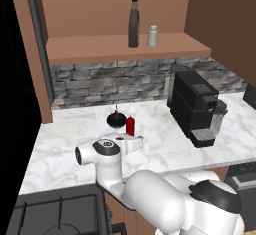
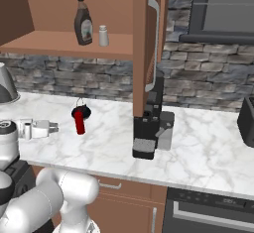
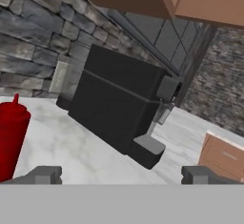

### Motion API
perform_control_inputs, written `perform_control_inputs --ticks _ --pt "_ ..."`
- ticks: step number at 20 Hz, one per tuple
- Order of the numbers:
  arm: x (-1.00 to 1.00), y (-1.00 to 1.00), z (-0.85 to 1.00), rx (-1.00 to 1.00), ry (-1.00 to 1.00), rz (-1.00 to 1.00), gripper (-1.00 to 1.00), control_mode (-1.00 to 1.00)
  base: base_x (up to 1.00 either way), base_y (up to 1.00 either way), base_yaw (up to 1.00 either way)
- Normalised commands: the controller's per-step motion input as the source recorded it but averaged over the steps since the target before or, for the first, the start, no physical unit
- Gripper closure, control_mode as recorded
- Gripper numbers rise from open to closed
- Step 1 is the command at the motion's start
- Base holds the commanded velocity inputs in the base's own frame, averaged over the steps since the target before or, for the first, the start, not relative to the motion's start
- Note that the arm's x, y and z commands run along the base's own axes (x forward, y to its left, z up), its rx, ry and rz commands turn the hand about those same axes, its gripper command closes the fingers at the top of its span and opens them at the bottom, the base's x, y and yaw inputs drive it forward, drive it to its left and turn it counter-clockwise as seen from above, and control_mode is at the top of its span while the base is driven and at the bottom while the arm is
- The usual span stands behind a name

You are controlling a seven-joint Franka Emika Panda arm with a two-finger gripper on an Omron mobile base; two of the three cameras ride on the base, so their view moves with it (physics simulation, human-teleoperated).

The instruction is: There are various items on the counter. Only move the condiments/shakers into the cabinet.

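The dark brown bottle [image 1: 133, 21] [image 2: 83, 21] and the pale shaker [image 1: 153, 35] [image 2: 103, 35] stand side by side on the cabinet [image 1: 100, 46] [image 2: 44, 41] shelf. On the counter [image 1: 65, 139] [image 2: 208, 152] the slim red bottle [image 1: 130, 125] [image 2: 79, 123] [image 3: 12, 132] stands upright, just in front of the round black object [image 1: 116, 119] [image 2: 81, 111]. My gripper [image 1: 139, 140] [image 2: 53, 126] [image 3: 121, 175] hovers low over the counter beside the red bottle, open and empty. In the hand view the bottle lies at the left, outside the fingertips [image 3: 45, 174].
A black coffee machine [image 1: 195, 106] [image 2: 151, 128] [image 3: 119, 104] stands on the counter ahead of the gripper. The open cabinet door [image 2: 146, 43] hangs above it. A stove top [image 1: 50, 211] lies at the near left, and a dark appliance [image 2: 246, 118] sits at the far right.
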Motion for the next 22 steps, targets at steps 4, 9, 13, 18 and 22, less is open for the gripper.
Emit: perform_control_inputs --ticks 4,9,13,18,22 --pt "0.0 -0.24 0.0 0.01 0.0 0.0 -1.0 -1.0 0.0 0.0 0.0" --pt "0.0 -0.19 0.0 0.0 0.0 0.0 -1.0 -1.0 0.0 0.0 0.0" --pt "0.01 -0.06 0.0 0.0 0.0 0.0 -1.0 -1.0 0.0 0.0 0.0" --pt "0.15 0.0 0.0 0.0 0.0 0.0 -1.0 -1.0 0.0 0.0 0.0" --pt "0.18 0.0 0.0 0.0 0.0 0.0 -1.0 -1.0 0.0 0.0 0.0"
